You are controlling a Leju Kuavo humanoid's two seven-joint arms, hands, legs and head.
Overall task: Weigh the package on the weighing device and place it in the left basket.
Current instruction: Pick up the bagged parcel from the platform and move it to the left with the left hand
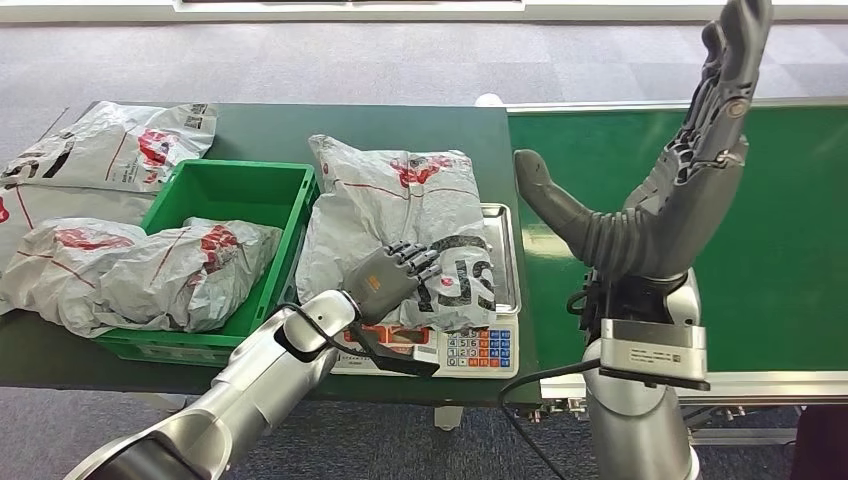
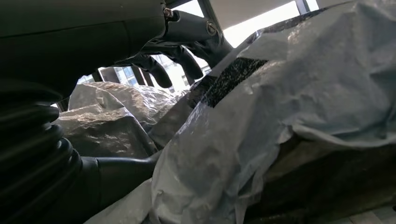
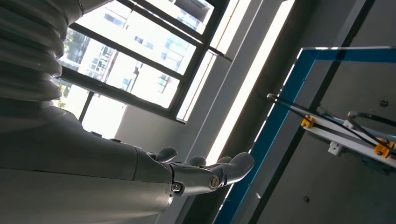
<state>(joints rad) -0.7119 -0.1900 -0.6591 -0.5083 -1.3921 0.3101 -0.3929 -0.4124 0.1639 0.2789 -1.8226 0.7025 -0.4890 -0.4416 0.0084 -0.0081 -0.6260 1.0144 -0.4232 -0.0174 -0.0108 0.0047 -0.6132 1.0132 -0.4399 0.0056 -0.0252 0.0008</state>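
right hand point(image 1: 690, 170) raised, fingers spread, holding nothing. left hand point(image 1: 392, 275) rests on the package point(image 1: 400, 215) (soft, crinkly, slippery) on the scale point(image 1: 500, 290); grip unclear. pinch bunched film.

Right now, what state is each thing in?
Grey plastic mail package: lying across the scale, left hand on it.
White scale with keypad: loaded.
Green plastic basket: holds one package.
Left hand: fingers curled on the package.
Right hand: raised, open, empty.
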